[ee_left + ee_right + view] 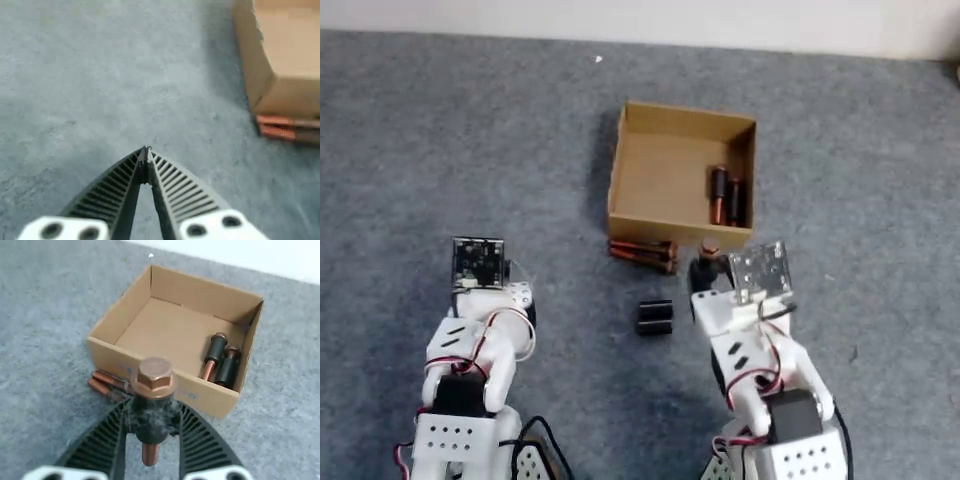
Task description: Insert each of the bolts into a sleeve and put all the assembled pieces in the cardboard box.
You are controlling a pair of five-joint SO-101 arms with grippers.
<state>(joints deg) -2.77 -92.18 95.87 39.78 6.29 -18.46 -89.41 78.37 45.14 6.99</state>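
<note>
High view looks down on a grey carpeted tabletop (470,130) with an open-topped brown cardboard box (660,170) ahead of the 2 arms. Inside the box, against the wall on the right arm's side, lie 2 assembled pieces (725,195). Each is a copper bolt pushed through a black sleeve, and the 2 lie side by side, touching. Just outside the box's near wall, 2 loose copper bolts (643,252) lie alongside each other against the cardboard. Nearer the arms and between them, 2 empty black cylindrical sleeves (655,317) lie together on the carpet.

The right gripper (150,412) is clamped on a sleeved copper bolt (150,422), a black sleeve with a hex-headed bolt through it. This piece stands upright, hex head on top and shank end showing below the sleeve. It is held above the carpet just short of the box's near wall, beside the loose bolts. The left gripper (146,152) is pinched together, fingertips touching with nothing between them, over bare carpet well apart from the box.
</note>
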